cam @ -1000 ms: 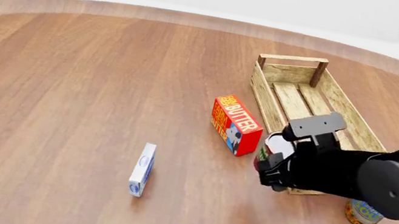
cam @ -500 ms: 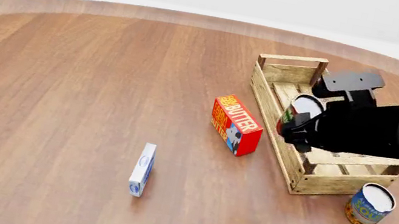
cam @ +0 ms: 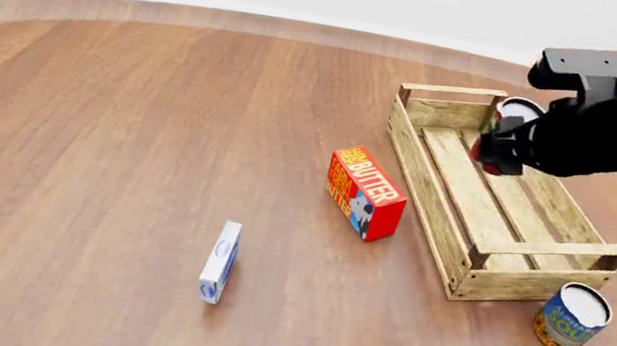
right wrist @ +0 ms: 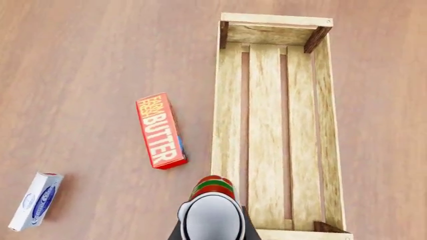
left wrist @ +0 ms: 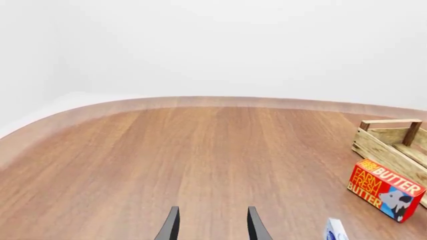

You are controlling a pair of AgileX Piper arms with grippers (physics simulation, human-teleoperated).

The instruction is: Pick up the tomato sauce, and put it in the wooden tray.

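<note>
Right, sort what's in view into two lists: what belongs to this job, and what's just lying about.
Part of the job:
- tomato sauce, held in the right pincer
- wooden tray

Just lying about:
- butter box
- blue-and-white carton
- blue-and-yellow can
- left pincer, open and idle
</note>
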